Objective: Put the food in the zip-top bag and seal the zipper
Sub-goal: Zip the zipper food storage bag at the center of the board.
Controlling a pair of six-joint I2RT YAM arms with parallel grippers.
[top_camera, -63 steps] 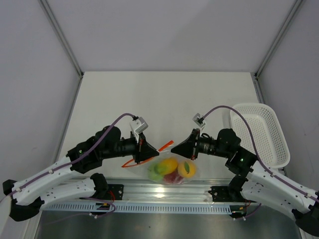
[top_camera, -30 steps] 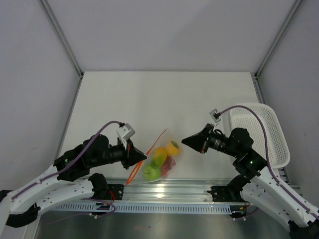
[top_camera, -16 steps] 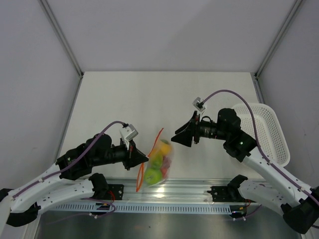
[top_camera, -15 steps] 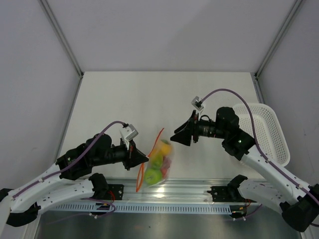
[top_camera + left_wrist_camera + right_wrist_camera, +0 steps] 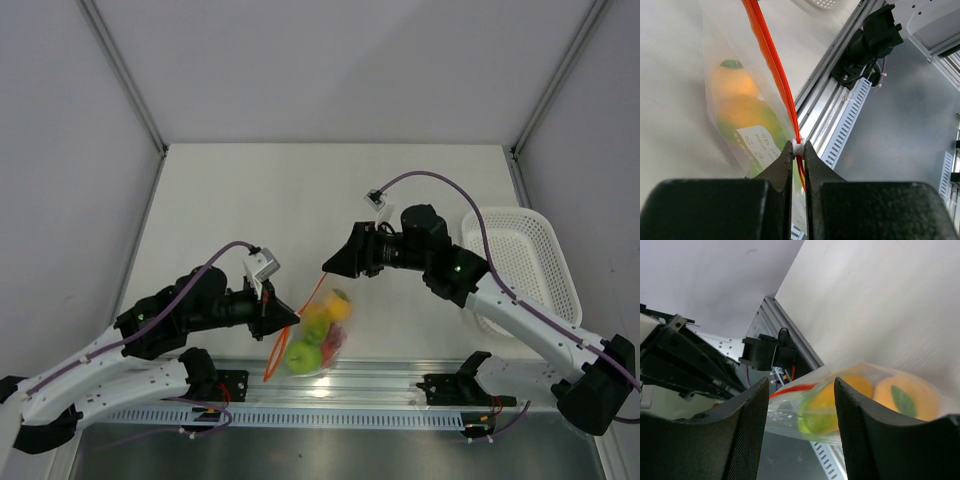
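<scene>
1. Near the table's (image 5: 250,200) front edge, the zip-top bag (image 5: 322,322) stretches between both grippers.
2. Right gripper (image 5: 332,266), fingers spread, hovers at the bag's far end.
3. Left gripper (image 5: 798,147) pinches the zipper (image 5: 771,55).
4. Food (image 5: 304,355) sits inside the bag.

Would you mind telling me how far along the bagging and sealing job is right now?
Done: the food is inside the zip-top bag. In hand: the left gripper is pinched on the white tab of the zipper, while the right gripper is open beside the strip's far end, gripping nothing. Remaining: finishing the seal; whether the strip is pressed shut along its length cannot be told.
</scene>
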